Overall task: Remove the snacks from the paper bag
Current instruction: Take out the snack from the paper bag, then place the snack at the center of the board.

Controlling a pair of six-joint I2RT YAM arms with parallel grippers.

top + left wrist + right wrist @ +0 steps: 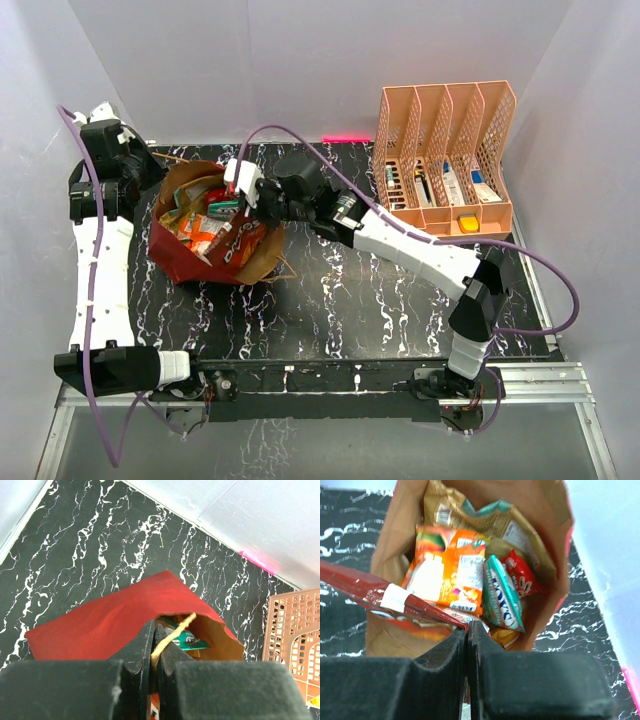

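The dark red paper bag sits left of centre, its brown mouth open and several snacks showing inside. My left gripper is at the bag's far left rim; in the left wrist view the gripper is shut on a thin twisted handle above the red wall. My right gripper is at the bag's mouth; in the right wrist view the gripper is shut on the corner of a dark red packet. Beside it lie an orange packet, a teal-green packet and a red packet.
A peach file organiser with small items stands at the back right; its edge shows in the left wrist view. White walls close in the black marbled table on three sides.
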